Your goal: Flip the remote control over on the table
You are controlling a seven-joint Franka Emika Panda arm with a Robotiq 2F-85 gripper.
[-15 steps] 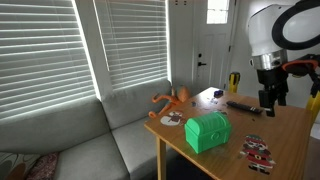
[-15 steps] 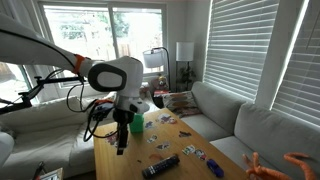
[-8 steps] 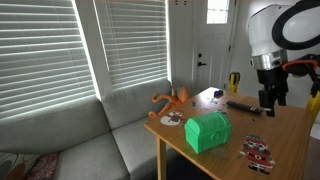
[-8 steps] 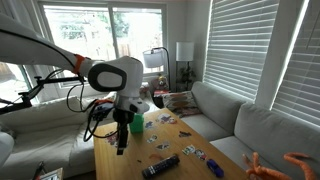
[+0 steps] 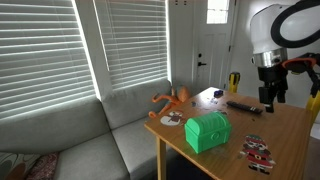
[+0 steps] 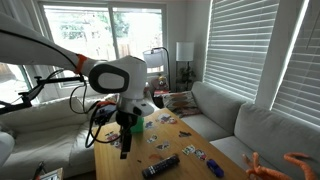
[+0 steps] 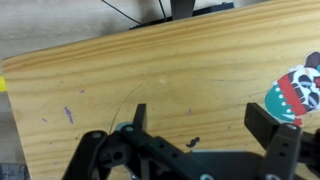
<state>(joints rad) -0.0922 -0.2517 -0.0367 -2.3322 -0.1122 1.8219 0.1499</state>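
Remote control (image 6: 160, 166): untouched, judged not yet turned over.
It is laid flat near the desk (image 7: 150, 70) edge. Beyond it and apart, the end effector (image 6: 126, 150) is held over bare wood, jaws spread, empty. Grasp and flip are judged outstanding.

1. We find the light-brown wooden table (image 7: 130, 70) bare beneath the black gripper (image 7: 200, 118), jaws parted.
2. The slim black remote control (image 6: 162, 166) lies near, clear of it.
3. The green chest-shaped box (image 5: 207, 131) stands well apart.
4. Flat colourful cards (image 6: 190, 152) dot the top.
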